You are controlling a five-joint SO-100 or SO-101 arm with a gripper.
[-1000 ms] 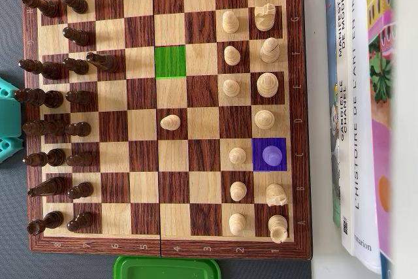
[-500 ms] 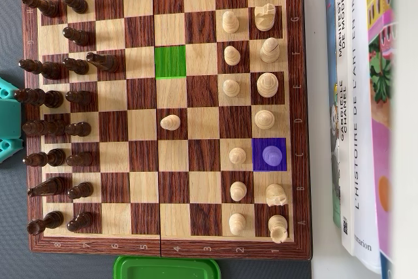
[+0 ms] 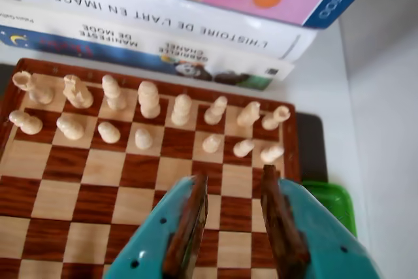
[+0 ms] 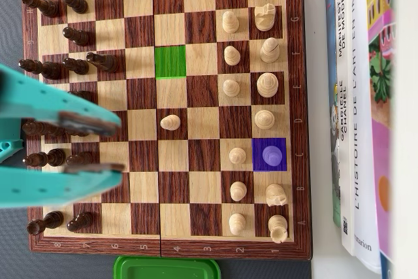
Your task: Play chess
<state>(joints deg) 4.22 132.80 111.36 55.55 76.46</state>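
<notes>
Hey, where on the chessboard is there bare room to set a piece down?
In the overhead view, the middle files between the dark pieces and the white pieces are mostly bare, apart from one advanced white pawn. The green-marked square is empty. Both end rows are crowded, and the open claw hangs over the dark side.

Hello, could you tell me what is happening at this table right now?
A teal gripper hovers open and empty over the dark pieces' side of a wooden chessboard. In the overhead view, one square is marked green, and another is marked purple beneath a white piece. One white pawn already stands advanced toward the middle. Books lie beside the board.
</notes>
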